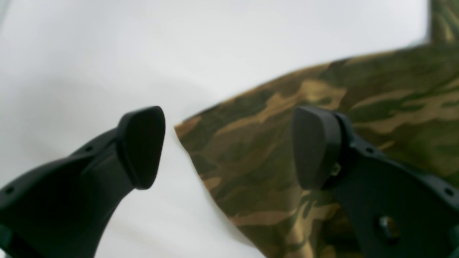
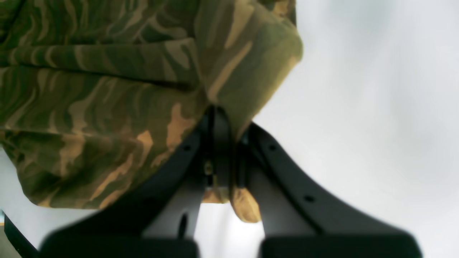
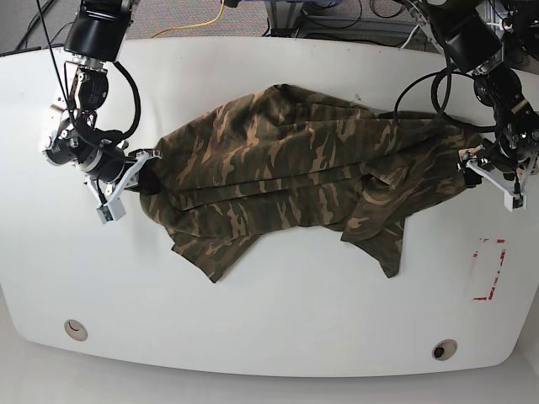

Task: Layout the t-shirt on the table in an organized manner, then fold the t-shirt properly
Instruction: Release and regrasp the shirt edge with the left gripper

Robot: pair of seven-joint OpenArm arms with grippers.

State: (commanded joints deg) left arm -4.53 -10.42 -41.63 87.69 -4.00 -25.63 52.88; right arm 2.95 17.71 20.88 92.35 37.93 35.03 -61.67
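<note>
The camouflage t-shirt (image 3: 295,168) lies spread and creased across the middle of the white table (image 3: 269,337). In the base view my right gripper (image 3: 145,172) is at the shirt's left edge. The right wrist view shows that gripper (image 2: 219,120) shut on a fold of the t-shirt (image 2: 107,89), with cloth bunched above the fingers and a scrap hanging below them. My left gripper (image 3: 474,162) is at the shirt's right end. In the left wrist view it (image 1: 229,145) stands open just above a corner of the t-shirt (image 1: 272,168), one pad (image 1: 141,147) over bare table, the other over cloth.
A small red-marked rectangle (image 3: 488,269) sits on the table right of the shirt. Two round grommet holes (image 3: 76,329) (image 3: 444,349) lie near the front edge. Cables hang behind the table's far edge.
</note>
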